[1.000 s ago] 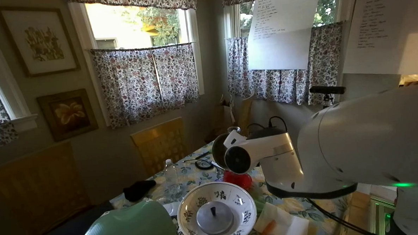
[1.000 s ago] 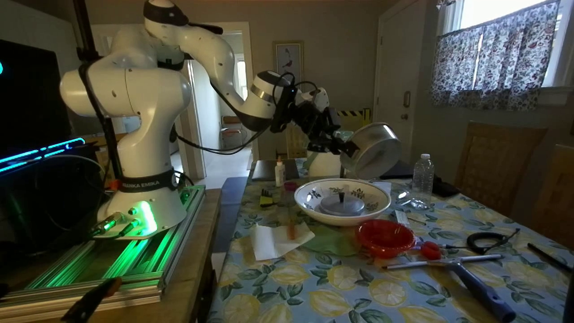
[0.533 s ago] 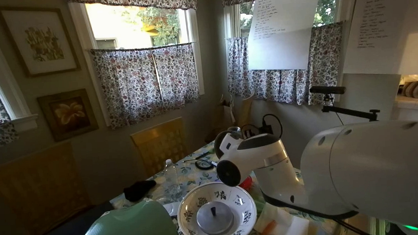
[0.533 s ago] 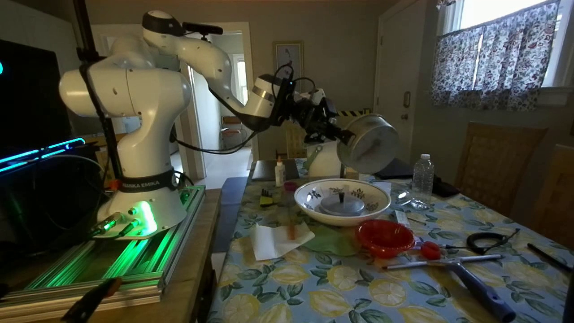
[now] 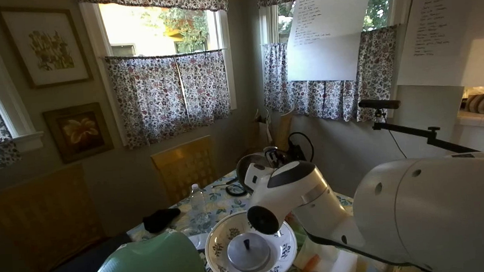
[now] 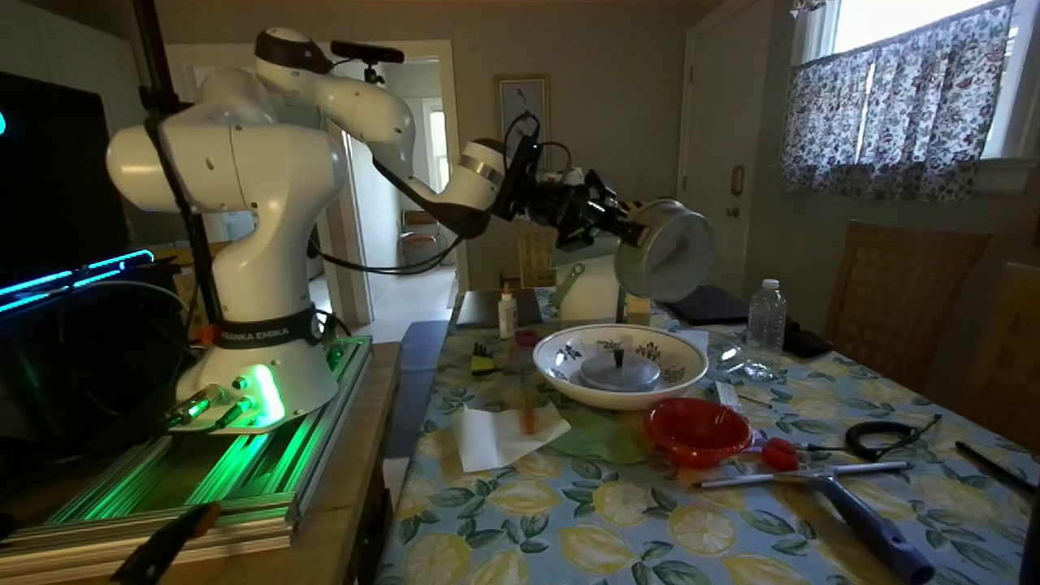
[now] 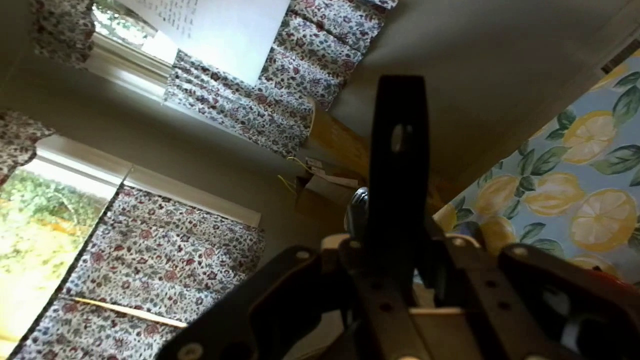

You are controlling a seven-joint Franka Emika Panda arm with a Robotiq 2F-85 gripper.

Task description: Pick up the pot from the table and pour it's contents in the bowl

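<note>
The greyish metal pot (image 6: 668,258) hangs in the air above the far side of the bowl, turned on its side. In an exterior view the pot (image 5: 241,173) is partly hidden behind the wrist. My gripper (image 6: 637,234) is shut on its dark handle (image 7: 399,150), which stands up with a hole at its end in the wrist view. I cannot see the pot's contents. The white patterned bowl (image 6: 581,396) sits on the table (image 6: 520,528); it also shows in an exterior view (image 5: 217,235). A grey disc with a dark knob (image 5: 249,256) lies inside it.
A red bowl (image 6: 697,435) stands beside the white bowl. A clear bottle (image 6: 766,333), a glue bottle (image 6: 507,315), a white paper (image 6: 487,443) and a grey-handled tool (image 6: 869,520) lie around. A large green object (image 5: 153,262) stands near the white bowl.
The pot, still held, has turned further and moved slightly up and left in an exterior view. The gripper has moved slightly higher. The bowl has stayed put.
</note>
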